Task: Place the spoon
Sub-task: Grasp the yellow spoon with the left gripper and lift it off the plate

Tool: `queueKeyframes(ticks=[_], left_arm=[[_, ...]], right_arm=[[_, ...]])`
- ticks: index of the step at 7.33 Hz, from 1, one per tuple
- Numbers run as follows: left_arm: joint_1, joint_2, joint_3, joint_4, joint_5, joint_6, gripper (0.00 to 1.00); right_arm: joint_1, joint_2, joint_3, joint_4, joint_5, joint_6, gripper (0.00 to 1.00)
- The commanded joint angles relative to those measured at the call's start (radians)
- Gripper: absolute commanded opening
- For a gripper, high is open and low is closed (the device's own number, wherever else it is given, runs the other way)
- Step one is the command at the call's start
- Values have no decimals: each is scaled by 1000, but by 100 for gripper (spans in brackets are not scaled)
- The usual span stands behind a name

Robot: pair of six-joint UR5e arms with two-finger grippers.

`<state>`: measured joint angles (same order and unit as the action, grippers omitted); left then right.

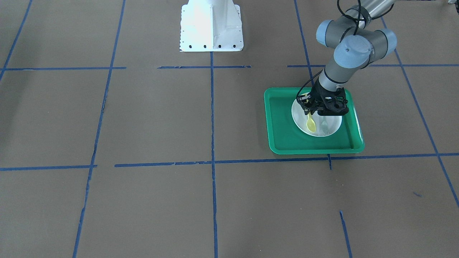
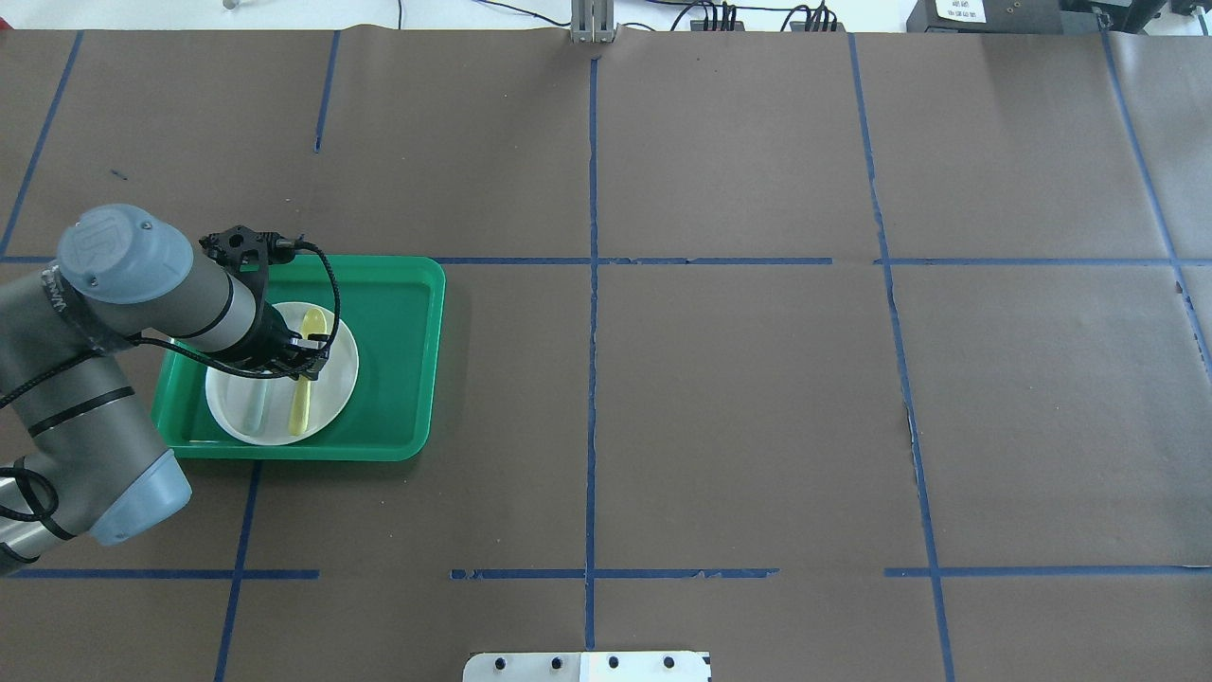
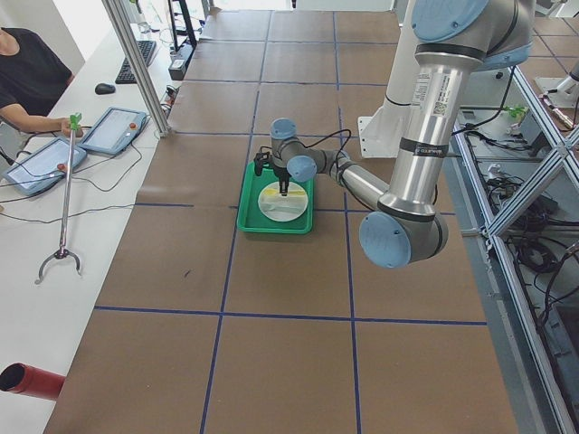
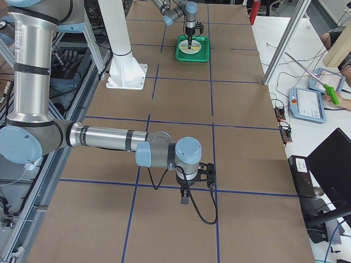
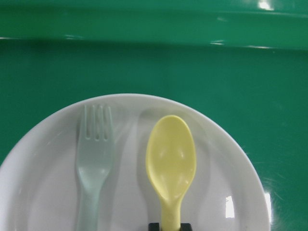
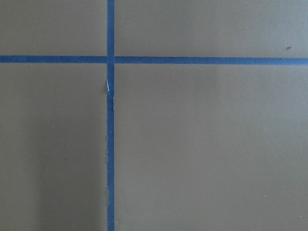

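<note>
The yellow spoon (image 5: pixel 171 159) is on the white plate (image 5: pixel 43 192) in the green tray (image 5: pixel 144 62), its bowl pointing away from the robot. My left gripper (image 2: pixel 305 362) stands over the plate, shut on the spoon's handle, and its dark fingertips (image 5: pixel 155 226) hug the handle in the left wrist view. The spoon (image 2: pixel 301 405) shows on either side of the gripper from overhead. The far end of the handle is hidden under the gripper in the front-facing view, where the bowl (image 1: pixel 311 124) shows. My right gripper (image 4: pixel 185 198) hangs over bare table far from the tray; I cannot tell if it is open.
A pale grey-green fork (image 5: pixel 94 163) lies on the plate beside the spoon, parallel to it. The tray (image 2: pixel 398 360) sits on the table's left half, on brown paper with blue tape lines. The white robot base (image 1: pixel 211 25) stands at the table's edge.
</note>
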<state>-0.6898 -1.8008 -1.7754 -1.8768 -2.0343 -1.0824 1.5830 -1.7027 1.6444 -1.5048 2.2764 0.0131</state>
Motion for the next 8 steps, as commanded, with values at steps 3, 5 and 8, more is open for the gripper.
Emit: queueKeyframes(ticks=[3, 5, 8], left_arm=[[-14, -35, -173, 228, -4, 53, 5], [6, -151, -55, 216, -4, -61, 3], [36, -187, 72, 76, -3, -102, 3]], right_arm=[[0, 0, 0, 0, 0, 1, 100], [0, 0, 0, 0, 0, 1, 100], [0, 0, 0, 0, 0, 1, 100]])
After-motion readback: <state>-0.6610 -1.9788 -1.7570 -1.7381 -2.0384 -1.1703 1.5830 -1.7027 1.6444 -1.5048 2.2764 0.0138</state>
